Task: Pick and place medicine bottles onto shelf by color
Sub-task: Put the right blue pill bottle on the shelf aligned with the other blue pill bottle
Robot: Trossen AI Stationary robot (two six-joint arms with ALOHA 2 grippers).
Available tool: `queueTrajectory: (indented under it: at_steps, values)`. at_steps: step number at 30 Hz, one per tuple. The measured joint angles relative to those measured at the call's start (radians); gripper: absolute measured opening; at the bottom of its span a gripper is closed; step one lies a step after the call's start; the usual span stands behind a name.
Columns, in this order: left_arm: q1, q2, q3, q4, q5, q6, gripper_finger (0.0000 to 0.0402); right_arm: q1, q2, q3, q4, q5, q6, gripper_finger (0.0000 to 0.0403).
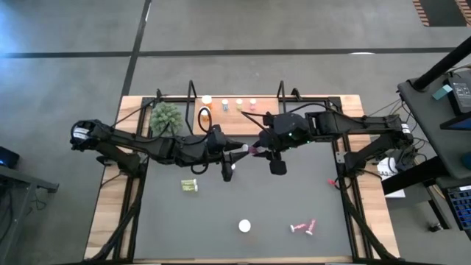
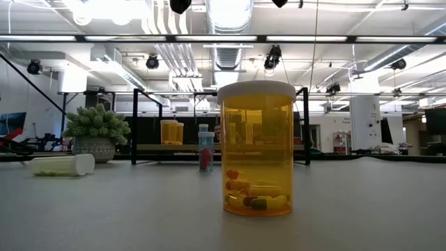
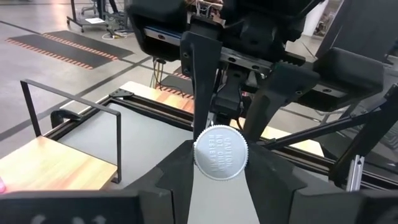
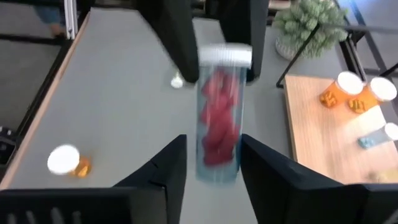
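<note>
A pink medicine bottle (image 4: pixel 219 118) with a white cap hangs level in the air above the table's middle, in front of the shelf (image 1: pixel 243 118). My left gripper (image 1: pixel 240 149) comes from the left and is shut on its cap end. My right gripper (image 4: pixel 214 165) comes from the right and stands open around the bottle's base end, with a gap showing beside one finger. More bottles stand on the shelf: two orange ones (image 1: pixel 206 112) and three small ones (image 1: pixel 238 104). Both grippers are above the low view's picture. My left gripper pinches the bottle's white cap (image 3: pixel 221 152) between its two fingers, one on each side of the rim. The fingers come nearly level from the table's left and lie along the bottle. The bottle lies level, cap toward the left arm, lifted clear of the table.
A green plant ball (image 1: pixel 166 116) sits at the shelf's left end. On the mat lie two yellow-green bottles (image 1: pixel 190 185) at the left and two pink bottles (image 1: pixel 303 227) near the front right. An orange bottle (image 2: pixel 256 150) stands upright near the front edge.
</note>
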Motion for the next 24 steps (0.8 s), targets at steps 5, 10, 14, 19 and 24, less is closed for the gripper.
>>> queueTrajectory:
  at_steps: [5,10,14,19,24]
  values:
    - [0.003,0.000,0.000,0.003,-0.007,0.001,0.0114,0.000,-0.020,0.000,-0.065,0.002,0.017,0.0171]
    - [0.029,0.000,0.000,-0.006,-0.010,0.007,0.0113,0.000,-0.058,0.000,-0.181,0.002,0.059,0.0197]
    - [0.079,0.000,0.008,-0.070,-0.009,0.002,0.0113,0.000,-0.091,0.000,-0.234,0.004,0.112,0.0202]
    - [0.143,0.007,0.026,-0.178,-0.009,0.000,0.0113,0.000,-0.131,0.000,-0.236,0.055,0.149,0.0202]
    - [0.215,0.027,0.028,-0.316,0.024,-0.052,0.0113,0.000,-0.168,0.000,-0.237,0.142,0.175,0.0203]
